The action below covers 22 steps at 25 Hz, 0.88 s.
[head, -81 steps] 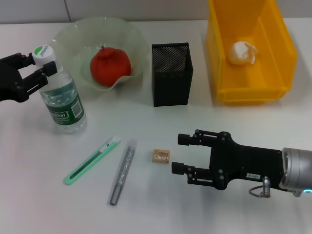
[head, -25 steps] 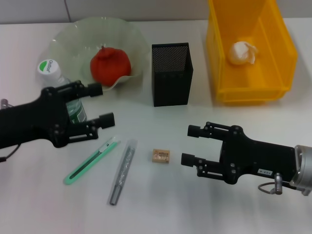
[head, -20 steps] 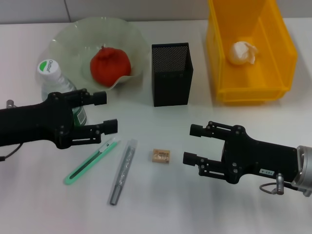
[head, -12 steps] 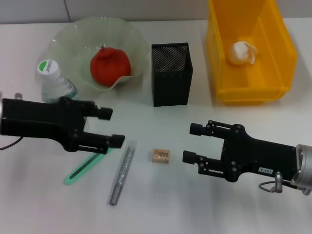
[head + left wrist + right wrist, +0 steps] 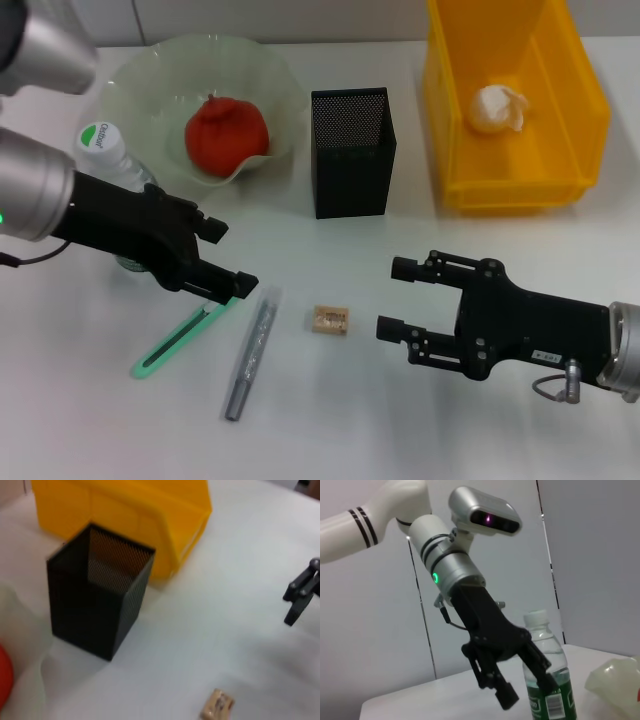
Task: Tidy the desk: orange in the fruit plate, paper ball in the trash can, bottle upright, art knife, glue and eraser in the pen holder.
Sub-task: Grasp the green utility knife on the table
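My left gripper (image 5: 230,257) is open, angled down over the white-tipped end of the green art knife (image 5: 178,337), which its lower finger partly hides. The grey glue stick (image 5: 251,351) lies just beside the knife. The tan eraser (image 5: 329,320) rests between the glue stick and my open right gripper (image 5: 393,298), which holds nothing. The bottle (image 5: 103,150) stands upright behind my left arm. The orange (image 5: 226,135) sits in the fruit plate (image 5: 150,90). The paper ball (image 5: 497,108) lies in the yellow trash can (image 5: 500,190). The black mesh pen holder (image 5: 350,150) stands between them.
The left wrist view shows the pen holder (image 5: 95,605), the trash can (image 5: 125,515), the eraser (image 5: 218,706) and the right gripper (image 5: 300,597) farther off. The right wrist view shows the left gripper (image 5: 507,690) in front of the bottle (image 5: 547,680).
My left arm left the upright bottle, swung toward the middle and tilted down over the art knife's end. The right gripper barely shifted and stays open beside the eraser.
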Available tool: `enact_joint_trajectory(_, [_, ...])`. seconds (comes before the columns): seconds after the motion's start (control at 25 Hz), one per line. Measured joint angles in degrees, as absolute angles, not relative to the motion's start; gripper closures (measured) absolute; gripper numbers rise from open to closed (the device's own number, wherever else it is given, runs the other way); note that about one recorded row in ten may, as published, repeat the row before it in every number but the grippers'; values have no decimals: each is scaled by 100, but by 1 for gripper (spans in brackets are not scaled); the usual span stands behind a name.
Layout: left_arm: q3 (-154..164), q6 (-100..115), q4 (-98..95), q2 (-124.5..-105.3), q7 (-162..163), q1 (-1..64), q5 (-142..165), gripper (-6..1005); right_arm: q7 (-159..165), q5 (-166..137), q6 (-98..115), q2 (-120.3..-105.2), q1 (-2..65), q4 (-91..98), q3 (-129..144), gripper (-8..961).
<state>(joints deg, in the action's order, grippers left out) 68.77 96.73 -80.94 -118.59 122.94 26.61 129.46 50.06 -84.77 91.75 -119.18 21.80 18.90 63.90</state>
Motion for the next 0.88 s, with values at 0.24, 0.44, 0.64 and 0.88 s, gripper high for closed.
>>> enact_joint_trajectory(0.24, [7591,9494,-7703,-11867,13039,3104,13680,196,5003,-8468,9080,-11918,2144,1885,6390,269])
enact_joint_trajectory(0.44, [8391,9028,-7640,-11874,13473,3211,14122,196,4967,-8468,9020,-11918,2152,1902,6390,270])
enact_joint_trajectory(0.64, [8442,8830,-7323,-11874,13472,3283,14138,196,4926,-8477,9018,-11921,2149,1901,6390,270])
enact_joint_trajectory(0.88, [8472,8659,-7119,-11874,13515,3324,14159,196,4922,-8477,9017,-11927,2154,1888,6390,270])
